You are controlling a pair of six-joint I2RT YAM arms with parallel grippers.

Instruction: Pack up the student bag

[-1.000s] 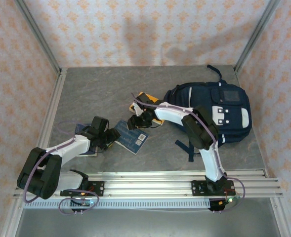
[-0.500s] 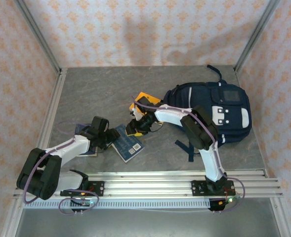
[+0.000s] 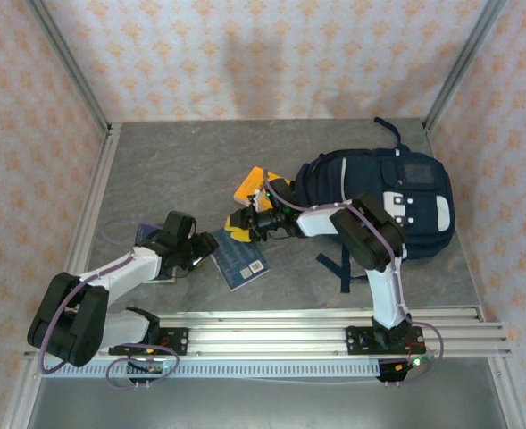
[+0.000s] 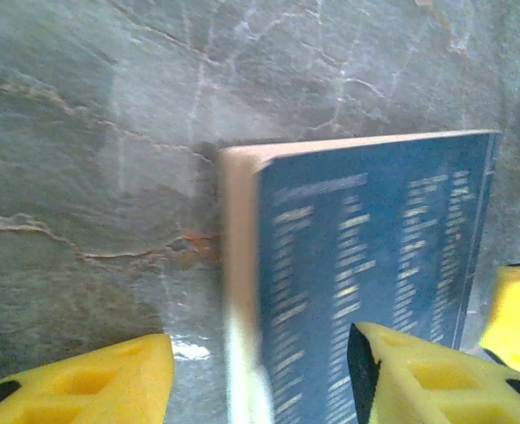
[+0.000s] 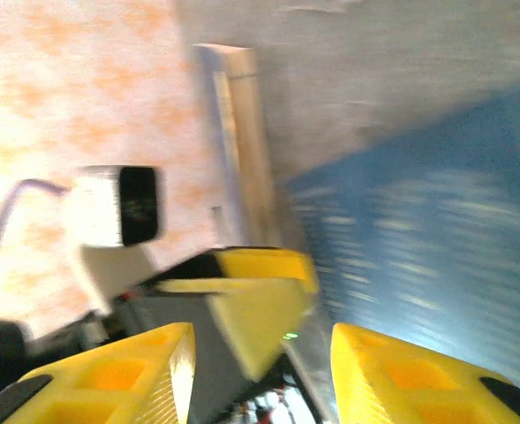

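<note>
The student bag, a navy backpack with white patches, lies at the right of the table. A blue book lies flat between the arms. My left gripper is at the book's left edge. Seen from the left wrist, that gripper is open and straddles the cream page edge of the blue book, one finger over the cover. My right gripper hovers at the book's far corner. It is open with nothing in it, the blue book beside it.
A yellow-orange book lies just left of the bag. Another dark blue book sits partly under the left arm. A dark strap trails from the bag toward the rail. Metal posts frame the table's sides.
The right gripper has risen a little and turned at the blue book's far corner. The blue book has turned slightly. The left arm has barely moved.
</note>
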